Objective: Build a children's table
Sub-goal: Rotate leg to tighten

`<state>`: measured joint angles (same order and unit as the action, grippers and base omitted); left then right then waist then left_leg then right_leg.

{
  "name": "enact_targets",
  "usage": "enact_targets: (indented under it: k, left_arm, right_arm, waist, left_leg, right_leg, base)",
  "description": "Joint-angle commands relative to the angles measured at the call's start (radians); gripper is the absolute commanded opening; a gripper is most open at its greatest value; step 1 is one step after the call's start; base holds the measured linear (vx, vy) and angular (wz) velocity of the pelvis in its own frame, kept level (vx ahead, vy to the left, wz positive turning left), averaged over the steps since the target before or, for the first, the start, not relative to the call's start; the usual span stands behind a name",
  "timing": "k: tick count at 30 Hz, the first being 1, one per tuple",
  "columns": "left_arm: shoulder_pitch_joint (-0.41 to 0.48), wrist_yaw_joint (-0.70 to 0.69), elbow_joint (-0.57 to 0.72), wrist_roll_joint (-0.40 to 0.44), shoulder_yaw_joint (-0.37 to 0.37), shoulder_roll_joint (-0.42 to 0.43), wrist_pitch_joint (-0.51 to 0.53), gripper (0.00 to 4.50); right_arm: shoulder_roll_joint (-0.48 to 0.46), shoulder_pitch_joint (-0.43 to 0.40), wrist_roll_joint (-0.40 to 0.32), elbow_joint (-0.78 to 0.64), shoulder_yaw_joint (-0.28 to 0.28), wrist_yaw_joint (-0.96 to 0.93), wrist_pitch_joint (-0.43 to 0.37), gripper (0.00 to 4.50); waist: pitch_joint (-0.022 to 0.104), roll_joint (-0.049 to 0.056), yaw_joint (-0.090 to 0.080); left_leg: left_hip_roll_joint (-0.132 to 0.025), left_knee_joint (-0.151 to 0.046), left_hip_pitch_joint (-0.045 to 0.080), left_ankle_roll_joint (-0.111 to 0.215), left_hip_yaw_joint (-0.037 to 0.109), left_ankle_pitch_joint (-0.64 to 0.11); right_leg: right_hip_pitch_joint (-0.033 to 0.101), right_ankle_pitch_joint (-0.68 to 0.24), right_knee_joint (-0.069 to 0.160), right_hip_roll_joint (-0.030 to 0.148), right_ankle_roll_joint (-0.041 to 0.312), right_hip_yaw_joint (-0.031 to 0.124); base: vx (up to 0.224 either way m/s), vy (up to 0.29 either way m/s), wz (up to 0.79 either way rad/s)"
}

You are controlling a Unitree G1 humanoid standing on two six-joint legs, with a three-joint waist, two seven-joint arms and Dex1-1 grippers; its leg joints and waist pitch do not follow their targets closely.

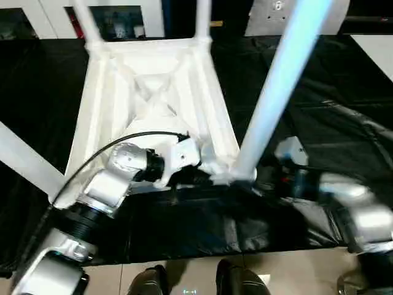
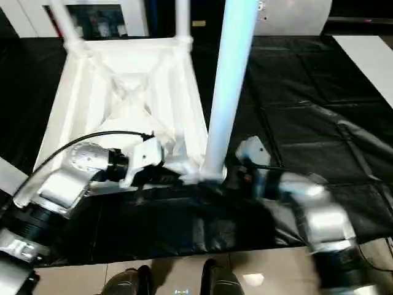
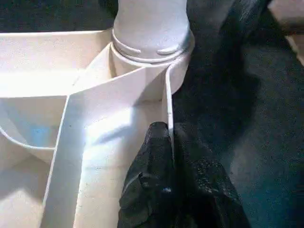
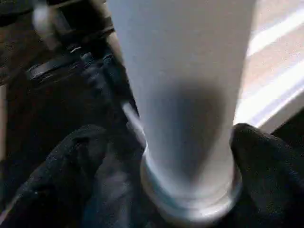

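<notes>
White plastic makes up the children's table (image 1: 153, 104), which lies upside down on our black padded tabletop (image 1: 307, 92), X-ribbed underside up. Legs stand in its far corner sockets, and a near leg (image 1: 279, 86) rises tall from the near right socket (image 3: 152, 47), crossing our view of the surface behind it. Our left claw (image 3: 168, 156) is pinched shut on the thin rim of the top just beside that socket. Our right claw (image 4: 190, 156) stands wide, one black finger (image 4: 71, 166) on each side of the leg's base, apart from the tube. A black cable (image 1: 123, 142) arcs over our left forearm. White cabinets (image 1: 55, 15) sit beyond the tabletop.
</notes>
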<state>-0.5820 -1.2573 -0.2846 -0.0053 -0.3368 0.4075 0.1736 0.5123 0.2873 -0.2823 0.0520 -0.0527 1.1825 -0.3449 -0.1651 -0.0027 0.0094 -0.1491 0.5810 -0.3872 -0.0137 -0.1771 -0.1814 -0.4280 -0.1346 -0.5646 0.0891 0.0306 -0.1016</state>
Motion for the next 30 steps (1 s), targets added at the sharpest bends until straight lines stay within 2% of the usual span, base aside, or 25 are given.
enact_targets:
  k: [1, 3, 4, 5, 6, 8, 10, 11, 12, 14, 15, 19, 23, 24, 27, 30]
  left_arm:
    - [-0.010, -0.074, -0.011, 0.000, -0.052, 0.007, -0.039, 0.00]
    - [-0.011, -0.081, -0.013, -0.001, -0.054, 0.009, -0.044, 0.00]
    - [-0.013, -0.097, -0.017, -0.003, -0.057, 0.014, -0.053, 0.00]
    - [-0.018, -0.147, -0.026, -0.010, -0.067, 0.029, -0.075, 0.00]
    - [-0.021, -0.163, -0.029, -0.012, -0.072, 0.036, -0.080, 0.00]
    - [-0.025, -0.175, -0.032, -0.013, -0.077, 0.042, -0.085, 0.00]
    - [-0.028, -0.179, -0.040, -0.014, -0.079, 0.044, -0.093, 0.00]
    - [-0.030, -0.181, -0.042, -0.014, -0.080, 0.045, -0.095, 0.00]
    - [-0.030, -0.182, -0.043, -0.014, -0.080, 0.045, -0.097, 0.00]
    - [-0.031, -0.184, -0.045, -0.013, -0.079, 0.045, -0.100, 0.00]
    - [-0.031, -0.183, -0.045, -0.013, -0.079, 0.045, -0.101, 0.00]
    - [-0.034, -0.189, -0.054, -0.015, -0.078, 0.045, -0.111, 0.00]
    - [-0.035, -0.190, -0.058, -0.017, -0.077, 0.047, -0.113, 0.00]
    - [-0.035, -0.191, -0.057, -0.018, -0.077, 0.047, -0.113, 0.00]
    - [-0.036, -0.193, -0.057, -0.020, -0.074, 0.047, -0.112, 0.00]
    - [-0.039, -0.194, -0.061, -0.022, -0.073, 0.046, -0.113, 0.00]
  right_arm:
    - [0.017, 0.005, -0.020, 0.019, -0.032, 0.075, 0.023, 4.48]
    - [0.022, 0.008, -0.020, 0.023, -0.035, 0.085, 0.029, 4.48]
    - [0.031, 0.017, -0.022, 0.037, -0.042, 0.111, 0.035, 4.32]
    - [0.054, 0.048, -0.026, 0.082, -0.064, 0.190, 0.053, 4.32]
    - [0.062, 0.062, -0.030, 0.100, -0.072, 0.220, 0.053, 4.22]
    - [0.069, 0.076, -0.035, 0.115, -0.080, 0.246, 0.053, 4.12]
    - [0.072, 0.088, -0.037, 0.126, -0.088, 0.273, 0.055, 3.85]
    - [0.072, 0.092, -0.038, 0.130, -0.090, 0.280, 0.055, 3.78]
    - [0.073, 0.096, -0.038, 0.134, -0.094, 0.287, 0.055, 3.63]
    - [0.076, 0.101, -0.035, 0.142, -0.104, 0.304, 0.060, 3.42]
    - [0.075, 0.103, -0.033, 0.146, -0.106, 0.305, 0.063, 3.42]
    - [0.063, 0.125, -0.033, 0.186, -0.112, 0.312, 0.091, 3.07]
    - [0.031, 0.145, -0.038, 0.213, -0.093, 0.280, 0.097, 2.73]
    - [0.028, 0.148, -0.040, 0.213, -0.092, 0.278, 0.095, 2.62]
    - [0.024, 0.146, -0.042, 0.195, -0.103, 0.280, 0.096, 2.46]
    - [0.019, 0.143, -0.047, 0.186, -0.109, 0.276, 0.093, 2.19]
  waist:
    - [0.089, -0.010, -0.002]
    - [0.087, -0.012, 0.000]
    - [0.086, -0.012, 0.000]
    - [0.084, -0.012, 0.000]
    - [0.082, -0.016, -0.001]
    - [0.080, -0.013, 0.002]
    - [0.081, -0.017, 0.005]
    - [0.082, -0.017, 0.006]
    - [0.082, -0.021, 0.006]
    - [0.083, -0.019, 0.008]
    - [0.085, -0.022, 0.011]
    - [0.087, -0.023, 0.016]
    - [0.085, -0.024, 0.016]
    - [0.081, -0.024, 0.016]
    - [0.079, -0.021, 0.015]
    - [0.077, -0.022, 0.014]
  left_leg:
    - [-0.084, -0.054, 0.018, 0.190, 0.024, -0.085]
    - [-0.085, -0.056, 0.017, 0.166, 0.026, -0.122]
    - [-0.086, -0.057, 0.018, 0.155, 0.026, -0.136]
    - [-0.085, -0.058, 0.020, 0.137, 0.026, -0.160]
    - [-0.082, -0.059, 0.018, 0.122, 0.026, -0.188]
    - [-0.086, -0.059, 0.023, 0.114, 0.025, -0.200]
    - [-0.088, -0.061, 0.027, 0.099, 0.026, -0.209]
    - [-0.088, -0.061, 0.025, 0.099, 0.026, -0.204]
    - [-0.088, -0.061, 0.023, 0.100, 0.026, -0.199]
    - [-0.089, -0.060, 0.022, 0.102, 0.026, -0.184]
    - [-0.088, -0.059, 0.022, 0.108, 0.024, -0.169]
    - [-0.087, -0.057, 0.021, 0.120, 0.022, -0.145]
    - [-0.086, -0.057, 0.020, 0.118, 0.023, -0.156]
    - [-0.086, -0.059, 0.021, 0.112, 0.023, -0.168]
    - [-0.087, -0.062, 0.021, 0.097, 0.026, -0.182]
    - [-0.087, -0.063, 0.021, 0.097, 0.026, -0.189]
  right_leg:
    - [0.067, -0.177, 0.044, 0.079, 0.276, 0.069]
    - [0.067, -0.243, 0.050, 0.080, 0.264, 0.068]
    - [0.066, -0.265, 0.053, 0.081, 0.260, 0.069]
    - [0.064, -0.304, 0.056, 0.081, 0.254, 0.069]
    - [0.066, -0.352, 0.059, 0.079, 0.242, 0.068]
    - [0.060, -0.369, 0.062, 0.081, 0.236, 0.071]
    - [0.059, -0.380, 0.061, 0.081, 0.235, 0.071]
    - [0.060, -0.374, 0.060, 0.081, 0.236, 0.071]
    - [0.061, -0.369, 0.059, 0.081, 0.236, 0.071]
    - [0.061, -0.357, 0.056, 0.082, 0.236, 0.072]
    - [0.061, -0.342, 0.055, 0.083, 0.239, 0.073]
    - [0.062, -0.310, 0.051, 0.082, 0.248, 0.072]
    - [0.061, -0.342, 0.054, 0.082, 0.241, 0.071]
    - [0.059, -0.365, 0.057, 0.082, 0.234, 0.071]
    - [0.059, -0.382, 0.059, 0.082, 0.225, 0.072]
    - [0.058, -0.384, 0.059, 0.082, 0.224, 0.072]
  base:
    - [0.000, 0.000, 0.00]
    - [0.000, 0.000, 0.00]
    - [0.000, 0.000, 0.00]
    - [0.000, 0.000, 0.00]
    - [0.000, 0.000, 0.00]
    - [0.000, 0.000, 0.00]
    - [0.000, 0.000, 0.00]
    - [0.000, 0.000, 0.00]
    - [0.000, 0.000, 0.00]
    - [0.000, 0.000, 0.00]
    - [0.000, 0.000, 0.00]
    - [0.000, 0.000, 0.00]
    - [0.000, 0.000, 0.00]
    - [0.000, 0.000, 0.00]
    - [0.000, 0.000, 0.00]
    - [0.000, 0.000, 0.00]
